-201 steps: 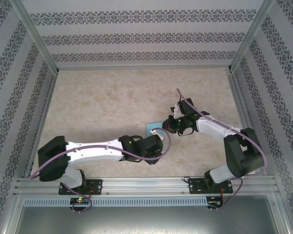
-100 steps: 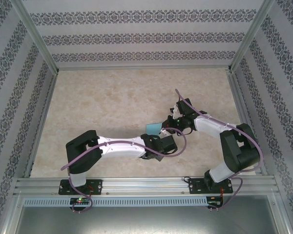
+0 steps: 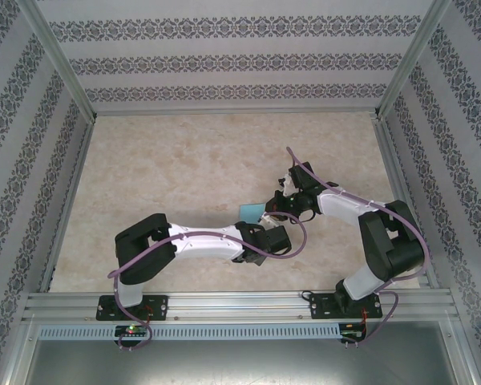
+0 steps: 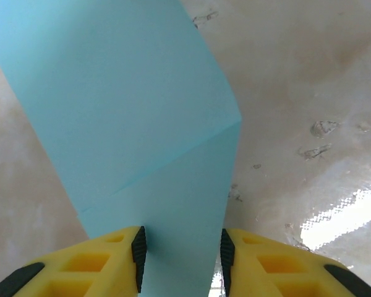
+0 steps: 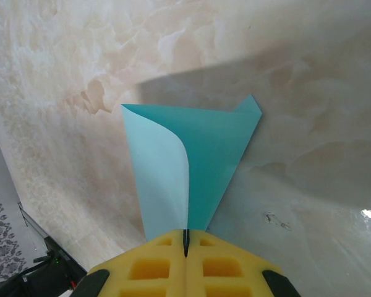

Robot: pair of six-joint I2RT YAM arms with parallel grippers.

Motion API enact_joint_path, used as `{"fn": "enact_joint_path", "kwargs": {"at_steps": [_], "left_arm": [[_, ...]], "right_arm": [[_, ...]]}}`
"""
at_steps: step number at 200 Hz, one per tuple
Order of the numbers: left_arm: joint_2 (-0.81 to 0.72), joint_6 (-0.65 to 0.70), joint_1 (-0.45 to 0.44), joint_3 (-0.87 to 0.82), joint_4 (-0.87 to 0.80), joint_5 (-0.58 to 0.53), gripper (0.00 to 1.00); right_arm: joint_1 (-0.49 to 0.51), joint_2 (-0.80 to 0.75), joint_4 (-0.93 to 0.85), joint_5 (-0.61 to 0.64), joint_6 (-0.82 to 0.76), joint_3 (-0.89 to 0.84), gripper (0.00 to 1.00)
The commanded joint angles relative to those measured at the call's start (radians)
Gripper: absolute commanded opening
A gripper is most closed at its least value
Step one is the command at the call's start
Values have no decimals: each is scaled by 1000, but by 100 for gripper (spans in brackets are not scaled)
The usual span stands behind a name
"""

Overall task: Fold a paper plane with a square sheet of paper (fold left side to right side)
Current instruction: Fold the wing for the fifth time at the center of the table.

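Note:
The square sheet of paper (image 3: 249, 211) is turquoise-blue and lies mid-table between the two arms. In the right wrist view the square sheet of paper (image 5: 210, 148) has its left flap curled up and over, and my right gripper (image 5: 185, 238) is shut on that flap's edge. My left gripper (image 4: 180, 253) straddles the near end of the sheet (image 4: 130, 105), which shows a slanted crease. Its black pads (image 4: 139, 250) stand apart on either side of the paper. From above, the left gripper (image 3: 262, 224) meets the right gripper (image 3: 275, 206) at the sheet. A paper plane is out of view.
The marbled beige tabletop (image 3: 168, 168) is ringed by an aluminium frame (image 3: 224, 303) and patterned walls. Small scuff marks (image 4: 321, 129) dot the table right of the sheet. The left arm's purple cable (image 3: 293, 233) loops close to the right arm.
My left arm has come down lower over the sheet, and its jaws have narrowed. The right gripper has stayed shut on the paper, shifting only slightly.

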Motion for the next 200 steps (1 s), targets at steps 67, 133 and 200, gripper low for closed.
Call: {"fn": "enact_joint_path", "kwargs": {"at_steps": [67,133,200], "left_arm": [[21,-12,-10,16,-35,-15,19],[-36,-1,34,-10,26,88,8],[-62,13,133,-13,125,315,8]], "right_arm": [[7,10,-22,14,-28,30,1],[-55,-153,-97,108,-120,58,32],[-187,-456,-138,190,-173,-102,61]]}}
